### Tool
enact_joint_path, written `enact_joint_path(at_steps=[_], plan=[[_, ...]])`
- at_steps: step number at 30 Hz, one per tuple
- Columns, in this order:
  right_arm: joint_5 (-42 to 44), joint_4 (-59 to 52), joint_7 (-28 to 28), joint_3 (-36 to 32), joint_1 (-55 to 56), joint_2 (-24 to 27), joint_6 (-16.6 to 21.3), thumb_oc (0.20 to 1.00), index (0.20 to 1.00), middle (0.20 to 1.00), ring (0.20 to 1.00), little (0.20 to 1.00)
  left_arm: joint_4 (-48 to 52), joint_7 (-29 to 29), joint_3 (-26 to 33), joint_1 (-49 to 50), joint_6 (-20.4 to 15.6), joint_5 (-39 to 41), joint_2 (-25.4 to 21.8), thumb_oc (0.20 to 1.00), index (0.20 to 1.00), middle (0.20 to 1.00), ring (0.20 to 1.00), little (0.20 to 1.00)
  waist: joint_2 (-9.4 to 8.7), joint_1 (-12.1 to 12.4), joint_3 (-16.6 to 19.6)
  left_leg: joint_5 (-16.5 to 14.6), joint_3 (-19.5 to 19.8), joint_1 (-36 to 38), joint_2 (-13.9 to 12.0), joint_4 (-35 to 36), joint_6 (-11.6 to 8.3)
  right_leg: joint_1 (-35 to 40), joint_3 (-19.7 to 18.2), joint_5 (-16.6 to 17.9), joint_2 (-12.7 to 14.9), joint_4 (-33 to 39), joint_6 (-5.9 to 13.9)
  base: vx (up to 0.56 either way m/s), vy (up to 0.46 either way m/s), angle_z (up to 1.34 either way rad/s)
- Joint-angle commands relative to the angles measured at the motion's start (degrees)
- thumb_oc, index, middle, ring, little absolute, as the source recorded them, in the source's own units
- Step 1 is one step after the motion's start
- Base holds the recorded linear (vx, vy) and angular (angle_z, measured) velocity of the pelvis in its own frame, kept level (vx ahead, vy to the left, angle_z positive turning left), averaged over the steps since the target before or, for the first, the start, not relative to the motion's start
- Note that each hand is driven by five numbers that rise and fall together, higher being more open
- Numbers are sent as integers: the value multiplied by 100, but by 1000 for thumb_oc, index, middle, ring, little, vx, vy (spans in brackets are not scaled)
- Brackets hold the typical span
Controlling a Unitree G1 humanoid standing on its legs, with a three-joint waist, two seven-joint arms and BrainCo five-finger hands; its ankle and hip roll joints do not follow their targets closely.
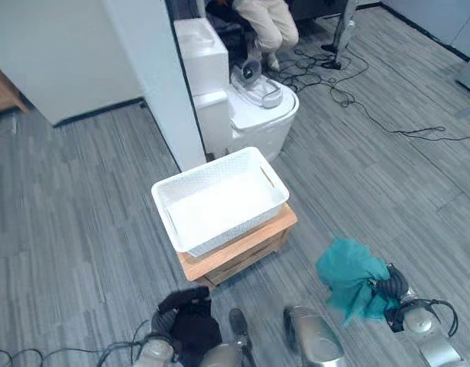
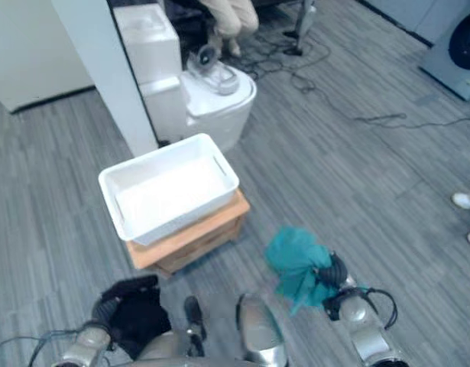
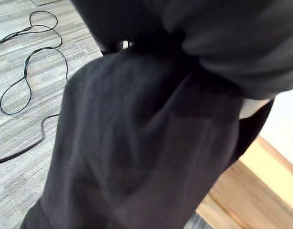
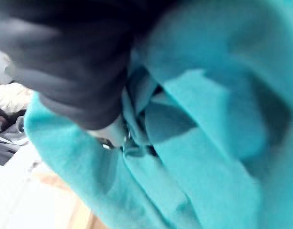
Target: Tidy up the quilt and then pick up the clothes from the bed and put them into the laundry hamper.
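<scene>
The left hand (image 1: 167, 317) gripped black clothes (image 1: 190, 327) and the right hand (image 1: 393, 284) gripped teal clothes (image 1: 349, 277), fingers curled round them, ready to drop into the white hamper (image 1: 219, 200) next.

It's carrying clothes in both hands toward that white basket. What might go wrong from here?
The white hamper sits on a small wooden stand, overhanging its edges; a bump might tip it. The teal garment in the right hand and the black garment in the left hand hang loosely, so a drop could miss or drape over the rim.
</scene>
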State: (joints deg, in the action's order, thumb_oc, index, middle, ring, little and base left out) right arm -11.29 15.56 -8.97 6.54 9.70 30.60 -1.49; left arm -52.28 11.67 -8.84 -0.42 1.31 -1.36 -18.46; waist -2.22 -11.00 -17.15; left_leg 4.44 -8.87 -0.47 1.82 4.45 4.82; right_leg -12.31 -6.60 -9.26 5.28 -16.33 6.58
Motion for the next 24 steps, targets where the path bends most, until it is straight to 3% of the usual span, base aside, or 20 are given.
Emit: enact_joint_path(at_steps=[1, 5, 9, 11, 12, 14, 16, 19, 20, 21, 24], plan=[[-197, -216, -256, -376, -620, 299, 425, 200, 200, 200, 200, 200, 58, 152, -20, -45, -217, -161, -191, 200, 200, 200, 200, 200, -230, 140, 230, -883, -51, 554, -474, -270, -792, 715, 57, 699, 175, 1030, 441, 78, -198, 117], [-382, -1207, -261, -742, -801, 665, 617, 200, 200, 200, 200, 200, -1, 170, 192, 147, -265, -86, -107, 200, 200, 200, 200, 200, -221, 230, 383, -900, -97, 628, -608, -331, -844, 1034, 234, 756, 101, 1406, 347, 84, -113, 33], [-376, -1692, -85, -518, -1267, 911, 756, 200, 200, 200, 200, 200, -56, 143, 224, 270, -265, 2, -21, 200, 200, 200, 200, 200, -165, 322, 454, -809, -57, 699, -709, -219, -910, 1213, 339, 746, 75, 1549, 294, 86, -70, 3], [-343, -1875, 37, 35, -2083, 1148, 825, 200, 200, 200, 200, 200, -133, 194, 147, 281, -269, 157, 6, 200, 200, 200, 200, 200, -145, 486, 505, -709, -16, 758, -788, -117, -974, 1318, 395, 722, 48, 1588, 253, 59, -48, 21], [-339, -1830, 22, 88, -2150, 1152, 834, 200, 200, 200, 200, 200, -134, 196, 175, 277, -270, 159, 15, 200, 200, 200, 200, 200, -142, 457, 485, -703, -14, 774, -790, -104, -976, 1331, 398, 722, 45, 1590, 251, 50, -39, 9], [-257, -1696, 115, 777, -3023, 1116, 813, 200, 200, 200, 200, 200, -19, 277, 91, 263, -328, 419, 27, 200, 200, 200, 200, 200, -112, 628, 516, -629, 29, 789, -834, -19, -1020, 1407, 472, 702, 41, 1623, 227, 38, -30, 11], [-255, -1648, 99, 832, -3092, 1108, 823, 200, 200, 200, 200, 200, -15, 278, 122, 263, -325, 423, 33, 200, 200, 200, 200, 200, -112, 592, 503, -629, 36, 790, -835, -19, -1022, 1414, 479, 702, 40, 1625, 226, 14, -21, 12], [-193, -1054, 49, 1721, -4376, 619, 712, 200, 200, 200, 200, 200, 713, 416, 78, 298, -555, 867, -25, 200, 200, 200, 200, 200, -45, 853, 438, -512, 196, 673, -890, 45, -1084, 1423, 668, 669, 70, 1632, 183, -11, -48, 24], [-193, -1047, 46, 1728, -4384, 616, 715, 200, 200, 200, 200, 200, 715, 416, 83, 299, -554, 867, -24, 200, 200, 200, 200, 200, -45, 846, 438, -511, 199, 672, -889, 45, -1084, 1423, 671, 669, 71, 1632, 183, -56, -29, 27], [-81, -570, -10, 1995, -4679, 218, 666, 200, 200, 200, 200, 200, 989, 526, 100, 309, -654, 1018, -54, 200, 200, 200, 200, 200, -9, 977, 382, -470, 279, 581, -881, 55, -1096, 1389, 758, 673, 92, 1635, 176, -89, -21, 38], [7, 458, -187, 2258, -4990, -282, 509, 200, 200, 200, 200, 200, 1436, 703, 134, 268, -908, 1332, -127, 200, 200, 200, 200, 200, 111, 1266, 215, -364, 495, 318, -830, 55, -1106, 1283, 963, 693, 150, 1641, 185, -112, -25, 39]])
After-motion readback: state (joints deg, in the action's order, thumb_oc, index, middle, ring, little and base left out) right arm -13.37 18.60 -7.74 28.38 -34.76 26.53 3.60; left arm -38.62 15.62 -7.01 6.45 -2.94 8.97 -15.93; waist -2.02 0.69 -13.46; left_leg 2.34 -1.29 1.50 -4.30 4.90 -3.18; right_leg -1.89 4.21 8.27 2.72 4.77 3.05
